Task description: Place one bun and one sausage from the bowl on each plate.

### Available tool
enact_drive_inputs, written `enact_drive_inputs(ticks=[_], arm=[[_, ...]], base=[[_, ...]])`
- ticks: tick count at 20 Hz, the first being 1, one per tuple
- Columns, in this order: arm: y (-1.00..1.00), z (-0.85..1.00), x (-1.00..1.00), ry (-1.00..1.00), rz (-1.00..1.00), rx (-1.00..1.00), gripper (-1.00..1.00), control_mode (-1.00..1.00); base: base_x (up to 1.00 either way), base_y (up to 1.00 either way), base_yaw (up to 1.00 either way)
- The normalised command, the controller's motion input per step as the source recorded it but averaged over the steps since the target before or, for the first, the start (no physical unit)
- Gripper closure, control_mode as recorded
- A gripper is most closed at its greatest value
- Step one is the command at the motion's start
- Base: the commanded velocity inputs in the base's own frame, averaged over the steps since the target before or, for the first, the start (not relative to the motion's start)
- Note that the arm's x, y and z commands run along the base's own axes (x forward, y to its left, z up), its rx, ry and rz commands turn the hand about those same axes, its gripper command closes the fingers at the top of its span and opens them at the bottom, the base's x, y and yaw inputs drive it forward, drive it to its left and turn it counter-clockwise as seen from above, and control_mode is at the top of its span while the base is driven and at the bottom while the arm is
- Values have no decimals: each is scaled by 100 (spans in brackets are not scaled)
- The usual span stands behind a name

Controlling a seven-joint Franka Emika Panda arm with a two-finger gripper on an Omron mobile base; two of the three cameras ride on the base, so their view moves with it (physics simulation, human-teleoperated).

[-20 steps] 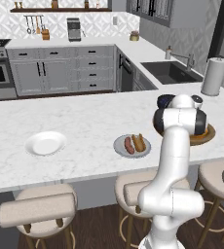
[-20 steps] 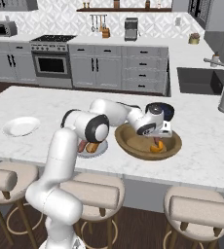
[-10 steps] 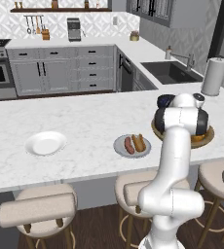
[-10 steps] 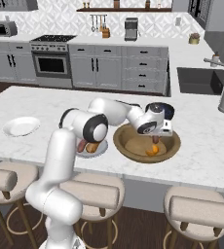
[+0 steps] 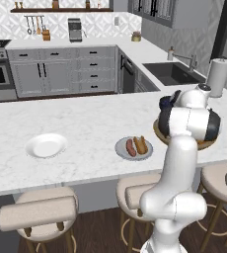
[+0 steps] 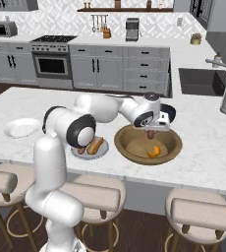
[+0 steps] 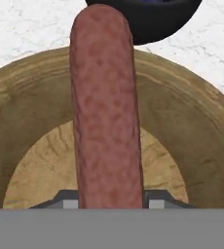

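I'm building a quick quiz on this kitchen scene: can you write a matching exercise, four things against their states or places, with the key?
Things:
1. sausage
2. white plate
3. grey plate
4. wooden bowl

States:
A. holds one bun and one sausage
B. bare, at the counter's left
C. held in the gripper
D. holds an orange-brown piece of food

Pairs: 1-C, 2-B, 3-A, 4-D
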Motion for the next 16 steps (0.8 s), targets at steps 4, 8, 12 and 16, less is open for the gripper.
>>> enact_drive_inputs(ticks=[4,8,12,16], arm=[[55,54,-69,8,-4,0,100,-100],[45,52,-87,7,-13,0,100,-100],[51,40,-91,7,-16,0,100,-100],[93,29,-83,2,-5,0,100,-100]], base=[[0,0,0],[0,0,0],[0,0,0],[0,0,0]])
